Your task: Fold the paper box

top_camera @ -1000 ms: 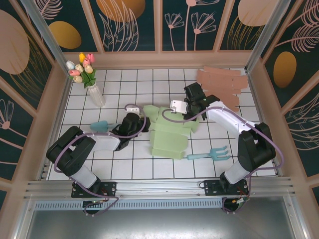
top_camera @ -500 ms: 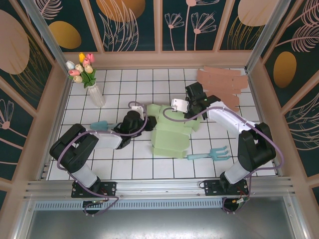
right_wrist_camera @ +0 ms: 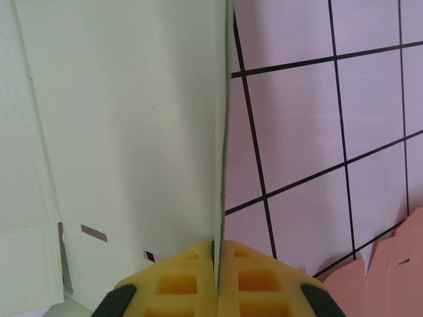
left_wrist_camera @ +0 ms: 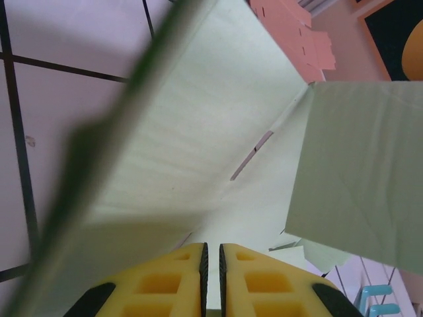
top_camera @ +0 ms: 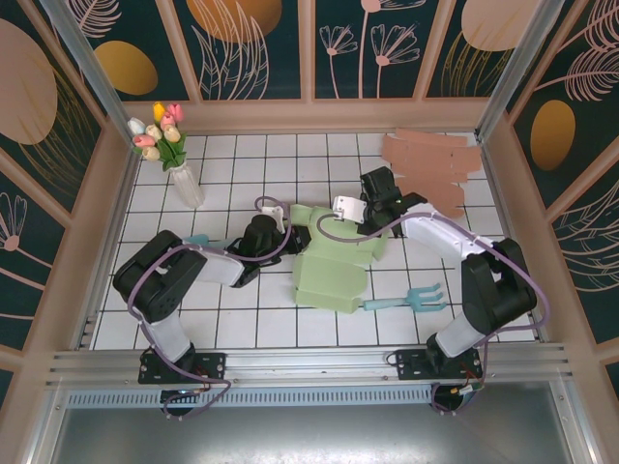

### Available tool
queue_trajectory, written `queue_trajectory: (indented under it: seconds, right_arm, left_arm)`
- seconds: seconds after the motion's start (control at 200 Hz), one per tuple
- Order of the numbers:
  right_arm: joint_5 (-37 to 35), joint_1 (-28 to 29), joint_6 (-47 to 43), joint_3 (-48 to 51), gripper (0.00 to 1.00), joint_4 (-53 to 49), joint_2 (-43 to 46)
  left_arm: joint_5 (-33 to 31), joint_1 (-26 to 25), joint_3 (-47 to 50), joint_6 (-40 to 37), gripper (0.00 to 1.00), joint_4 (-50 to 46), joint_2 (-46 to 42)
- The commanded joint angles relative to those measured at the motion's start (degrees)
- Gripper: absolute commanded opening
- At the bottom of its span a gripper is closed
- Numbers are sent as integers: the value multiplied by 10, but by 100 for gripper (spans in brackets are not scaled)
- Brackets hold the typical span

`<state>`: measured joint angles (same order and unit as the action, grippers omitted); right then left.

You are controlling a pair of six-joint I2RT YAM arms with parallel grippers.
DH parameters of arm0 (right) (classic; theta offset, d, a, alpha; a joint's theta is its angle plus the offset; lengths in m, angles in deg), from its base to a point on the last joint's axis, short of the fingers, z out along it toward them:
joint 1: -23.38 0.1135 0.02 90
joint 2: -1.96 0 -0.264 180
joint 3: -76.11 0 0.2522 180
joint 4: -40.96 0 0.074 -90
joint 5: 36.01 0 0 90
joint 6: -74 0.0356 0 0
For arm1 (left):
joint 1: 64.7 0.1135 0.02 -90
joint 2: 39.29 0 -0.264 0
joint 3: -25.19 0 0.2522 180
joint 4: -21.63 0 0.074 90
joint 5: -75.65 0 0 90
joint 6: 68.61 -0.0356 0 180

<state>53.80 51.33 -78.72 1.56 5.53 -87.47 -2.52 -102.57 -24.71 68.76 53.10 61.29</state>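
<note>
The pale green paper box [top_camera: 334, 261] lies partly folded in the middle of the tiled table. My left gripper [top_camera: 279, 232] is at its left edge, under a raised flap [left_wrist_camera: 165, 132]. Its yellow fingers [left_wrist_camera: 165, 281] are nearly together around the left gripper's [left_wrist_camera: 212, 254] thin slit. Whether paper sits in that slit I cannot tell. My right gripper [top_camera: 366, 217] is at the box's upper right. In the right wrist view the right gripper [right_wrist_camera: 217, 247] is shut on the upright edge of a green panel [right_wrist_camera: 132, 119].
A stack of flat pink cardboard [top_camera: 430, 164] lies at the back right. A vase of tulips [top_camera: 179, 164] stands at the back left. A blue rake [top_camera: 406, 298] lies just right of the box's near corner, and a blue trowel [top_camera: 196, 242] lies behind my left arm.
My left gripper has slid right against the box's left side, and the box has been pushed right and folded narrower. The right gripper kept its hold and shifted slightly.
</note>
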Motion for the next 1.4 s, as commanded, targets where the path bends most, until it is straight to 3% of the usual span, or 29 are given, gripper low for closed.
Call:
queue_trajectory:
  seconds: [0.0,0.365,0.52,0.756,1.101,1.256,1.396]
  right_arm:
    - [-20,-1,-9,25,0,55,38]
    - [-139,42,-84,150,0,291,122]
    - [-169,76,-118,183,0,371,114]
    - [-208,107,-165,211,0,465,66]
    - [-200,109,-219,272,0,537,30]
    - [-195,110,-284,309,0,585,21]
    - [-199,110,-278,313,0,598,16]
  left_arm:
    - [-30,0,12,-43,17,-22,-67]
    - [-215,0,111,-117,20,-71,-222]
    - [-286,0,130,-156,20,-71,-246]
    - [-332,2,120,-168,21,-104,-231]
    - [-333,5,112,-176,20,-67,-149]
    - [-284,7,106,-197,20,-16,-112]
    - [-244,7,96,-221,20,11,-91]
